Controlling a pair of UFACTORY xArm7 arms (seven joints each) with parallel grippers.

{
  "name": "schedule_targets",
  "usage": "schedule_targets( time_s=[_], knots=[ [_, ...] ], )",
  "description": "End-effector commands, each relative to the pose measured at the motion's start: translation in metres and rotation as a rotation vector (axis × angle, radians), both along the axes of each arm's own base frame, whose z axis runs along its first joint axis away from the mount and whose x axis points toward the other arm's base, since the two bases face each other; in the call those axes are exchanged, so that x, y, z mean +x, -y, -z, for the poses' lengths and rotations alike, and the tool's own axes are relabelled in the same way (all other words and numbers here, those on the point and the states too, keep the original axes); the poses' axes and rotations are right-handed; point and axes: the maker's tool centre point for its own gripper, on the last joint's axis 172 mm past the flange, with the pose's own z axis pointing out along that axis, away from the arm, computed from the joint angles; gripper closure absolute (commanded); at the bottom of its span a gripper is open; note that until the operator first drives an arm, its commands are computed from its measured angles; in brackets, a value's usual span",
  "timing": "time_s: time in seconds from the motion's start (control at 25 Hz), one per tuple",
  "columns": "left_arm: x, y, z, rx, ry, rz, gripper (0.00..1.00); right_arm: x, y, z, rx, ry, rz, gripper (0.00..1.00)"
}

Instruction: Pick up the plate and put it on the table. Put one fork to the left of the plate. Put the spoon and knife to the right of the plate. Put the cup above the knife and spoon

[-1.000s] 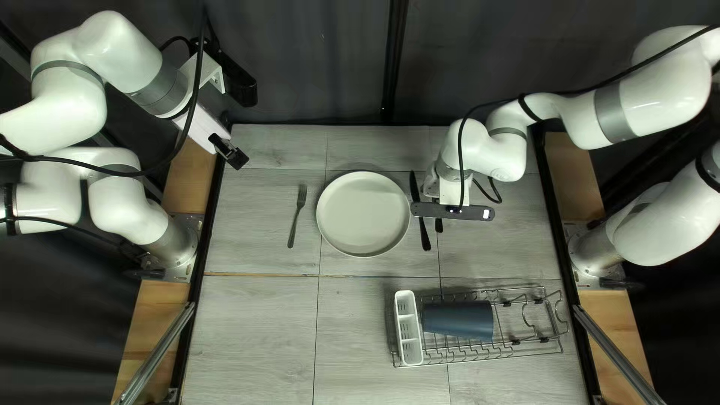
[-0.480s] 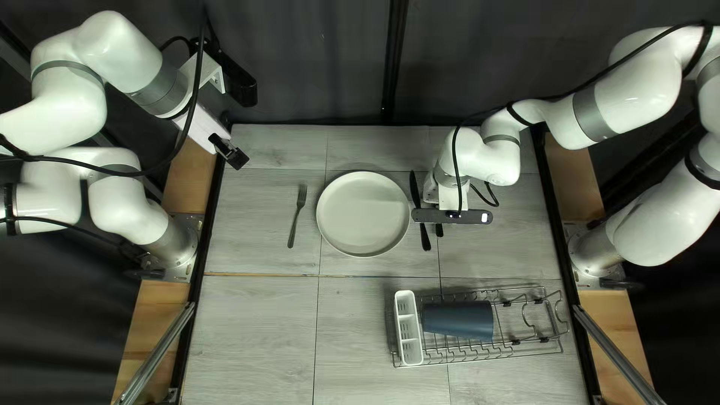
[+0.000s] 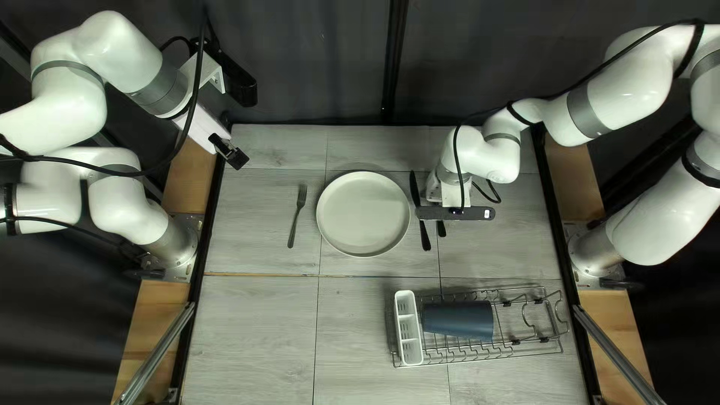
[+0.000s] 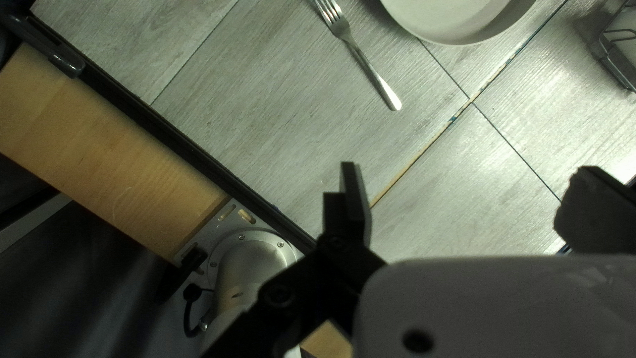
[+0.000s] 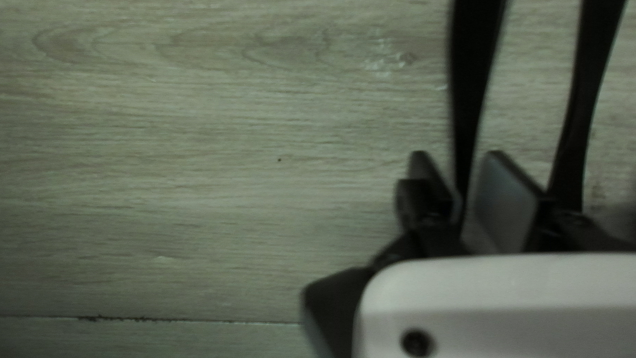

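The plate (image 3: 363,214) lies face up on the tabletop (image 3: 255,322), and its central spot fixes the rest of the setting; the fork (image 3: 296,214) is at its left in the top left view, tines toward the far edge, with a gap that keeps it off the rim; the knife (image 3: 426,238) is just beside the plate's other side, so it marks the line the spoon (image 3: 441,229) should follow, though the right arm (image 3: 480,154) covers most of the spoon; the right gripper (image 5: 456,156) is low, its fingers slightly apart around a dark handle I take for the spoon's, and I judge them released rather than clenched; this looks like the end of laying the spoon down, so a straight lift would suit, since the second handle runs close outside one finger and a sideways swing could nudge either piece; the left gripper (image 4: 468,168) has its fingers wide apart with nothing between them, held off by the tabletop's left edge, which leaves the middle free for the other arm; the cup (image 3: 457,320) lies on its side in the wire rack (image 3: 529,349), beside the white caddy (image 3: 409,328); it will probably need turning upright, with care for the rack's wires and the caddy wall; its likely place, beyond the knife and spoon, is under the right arm, which must move away first.
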Motion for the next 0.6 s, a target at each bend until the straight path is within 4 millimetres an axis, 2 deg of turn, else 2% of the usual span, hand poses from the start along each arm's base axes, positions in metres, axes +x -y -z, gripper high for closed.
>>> schedule_targets(
  time_s=[0.04,0.12,0.16,0.2,0.24,0.32,0.36,0.4,0.48,0.56,0.6],
  knots=[
    [0.0,0.0,0.0,0.0,0.0,0.0,0.0,-0.005,-0.003,-0.06,-0.018,0.031,0.107,0.0],
    [0.0,0.0,0.0,0.0,0.0,0.0,0.0,-0.009,-0.015,-0.092,-0.028,0.047,0.188,0.0],
    [0.0,0.0,0.0,0.0,0.0,0.0,0.0,-0.015,-0.029,-0.117,-0.033,0.063,0.269,0.0],
    [0.0,0.0,0.0,0.0,0.0,0.0,0.0,-0.017,-0.037,-0.126,-0.033,0.072,0.311,0.0],
    [0.0,0.0,0.0,0.0,0.0,0.0,0.0,-0.026,-0.058,-0.145,-0.029,0.074,0.413,0.0],
    [0.0,0.0,0.0,0.0,0.0,0.0,0.0,-0.034,-0.08,-0.156,-0.027,0.069,0.528,0.0],
    [0.0,0.0,0.0,0.0,0.0,0.0,0.0,-0.042,-0.108,-0.164,-0.013,0.06,0.623,0.0],
    [0.0,0.0,0.0,0.0,0.0,0.0,0.0,-0.046,-0.12,-0.166,-0.011,0.048,0.67,0.0],
    [0.0,0.0,0.0,0.0,0.0,0.0,0.0,-0.057,-0.164,-0.17,-0.004,0.022,0.817,0.0],
    [0.0,0.0,0.0,0.0,0.0,0.0,0.0,-0.058,-0.212,-0.169,0.01,-0.01,0.906,0.0],
    [0.0,0.0,0.0,0.0,0.0,0.0,0.0,-0.056,-0.227,-0.168,0.015,-0.019,0.916,0.0]
  ],
)
